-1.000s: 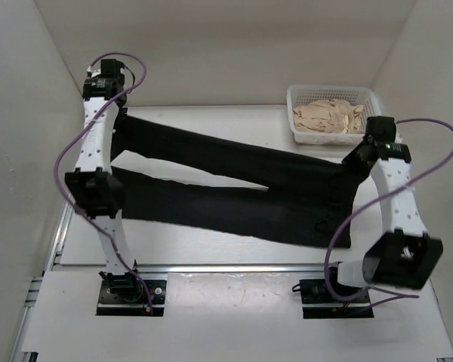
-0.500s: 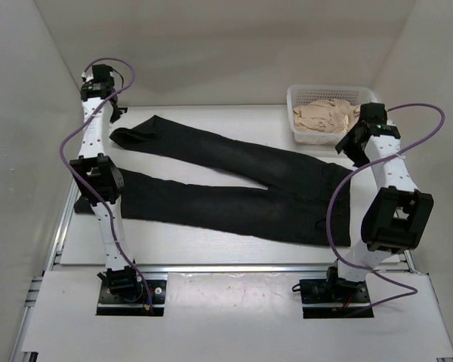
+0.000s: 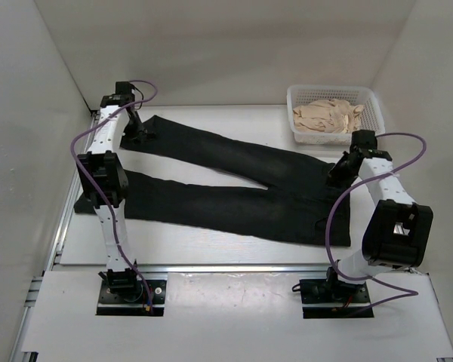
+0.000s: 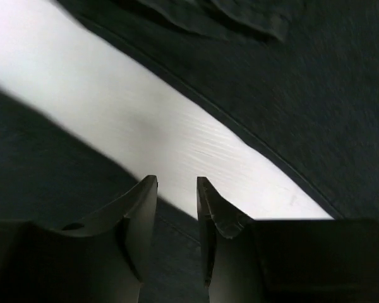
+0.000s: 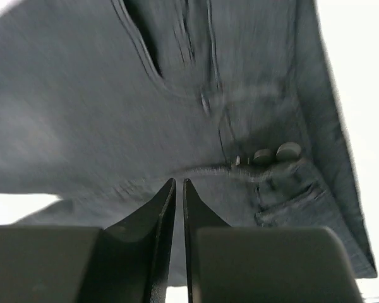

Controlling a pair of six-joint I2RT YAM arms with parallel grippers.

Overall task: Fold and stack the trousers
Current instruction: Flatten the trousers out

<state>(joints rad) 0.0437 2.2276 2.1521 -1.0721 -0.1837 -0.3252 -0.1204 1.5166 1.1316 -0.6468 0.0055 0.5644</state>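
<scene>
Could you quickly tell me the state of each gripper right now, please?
Left gripper: narrowly open, holding nothing.
Right gripper: shut, holding nothing.

White table [image 3: 174, 243], pale walls [image 3: 211, 53] behind it and at both its sides, metal rail [image 3: 226, 266] along its near edge

From above, the near leg's cuff end of the trousers [image 3: 226, 204] is covered by the left arm [image 3: 106, 172], and part of the waistband by the right arm [image 3: 383, 187]. Both wrist views are blurred, the cloth being cut off at the edges.
</scene>
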